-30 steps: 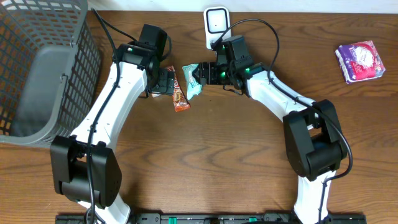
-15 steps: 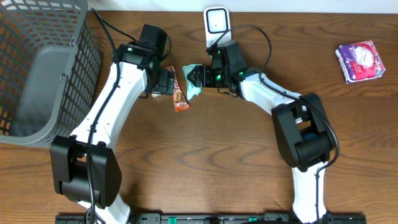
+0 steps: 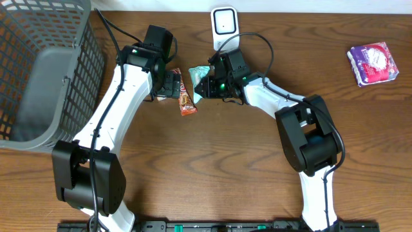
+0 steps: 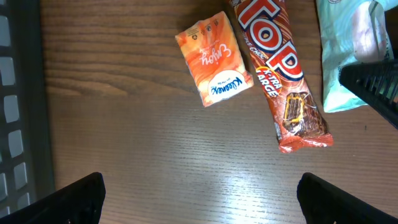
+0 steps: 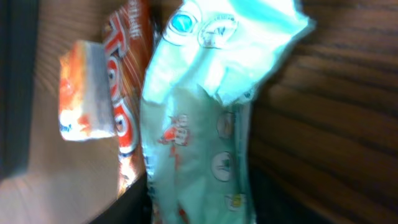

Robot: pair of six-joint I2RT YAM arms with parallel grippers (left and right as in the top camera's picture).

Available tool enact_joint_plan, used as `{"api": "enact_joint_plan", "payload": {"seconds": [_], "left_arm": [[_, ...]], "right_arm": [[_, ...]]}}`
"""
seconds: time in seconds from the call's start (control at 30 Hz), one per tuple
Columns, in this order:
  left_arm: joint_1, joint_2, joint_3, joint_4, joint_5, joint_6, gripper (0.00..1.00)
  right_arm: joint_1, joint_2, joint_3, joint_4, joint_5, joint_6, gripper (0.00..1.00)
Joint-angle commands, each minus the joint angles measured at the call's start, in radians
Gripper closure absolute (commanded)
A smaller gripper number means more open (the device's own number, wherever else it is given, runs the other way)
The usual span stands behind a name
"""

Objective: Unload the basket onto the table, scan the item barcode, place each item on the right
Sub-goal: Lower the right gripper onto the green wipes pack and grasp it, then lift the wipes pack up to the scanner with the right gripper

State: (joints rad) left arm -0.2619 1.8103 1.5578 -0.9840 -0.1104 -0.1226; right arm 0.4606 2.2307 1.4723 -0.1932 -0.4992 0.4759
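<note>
You have a brown wooden table (image 4: 155, 168) with clear grain and a soft satin sheen under the light. The long orange-red chocolate bar wrapper (image 4: 280, 74) is glossy film, crimped at its end. The pale mint-green packet (image 5: 199, 124) is thin, crinkled, shiny plastic. The small orange tissue pack (image 4: 213, 59) looks like soft matt film, though blur leaves that unsure. Far left, the grey mesh basket (image 3: 90, 45) is matt plastic; the white scanner (image 3: 224, 22) is smooth plastic.

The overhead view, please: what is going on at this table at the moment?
The right gripper is at a pale green packet, fingers against it; a firm hold cannot be confirmed yet. The left gripper hangs open over the table, holding nothing, near a chocolate bar and an orange tissue pack. The white scanner stands at the far edge; no item is held up to it.
</note>
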Motion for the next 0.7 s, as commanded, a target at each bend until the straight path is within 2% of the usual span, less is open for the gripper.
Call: {"api": "enact_joint_plan", "payload": {"seconds": [0.0, 0.1, 0.3, 0.67], "left_arm": [[0.003, 0.004, -0.001, -0.003, 0.0, 0.006, 0.02], [0.003, 0.004, -0.001, -0.003, 0.0, 0.006, 0.02], [0.003, 0.004, -0.001, -0.003, 0.0, 0.006, 0.02], [0.003, 0.004, -0.001, -0.003, 0.0, 0.006, 0.02]], "right_arm": [[0.005, 0.048, -0.013, -0.003, 0.038, -0.014, 0.73], [-0.004, 0.047, -0.013, 0.014, 0.037, -0.006, 0.85], [-0.038, 0.047, -0.009, 0.063, -0.012, 0.011, 0.98], [-0.14, 0.045, -0.001, 0.092, -0.282, 0.015, 0.99]]}}
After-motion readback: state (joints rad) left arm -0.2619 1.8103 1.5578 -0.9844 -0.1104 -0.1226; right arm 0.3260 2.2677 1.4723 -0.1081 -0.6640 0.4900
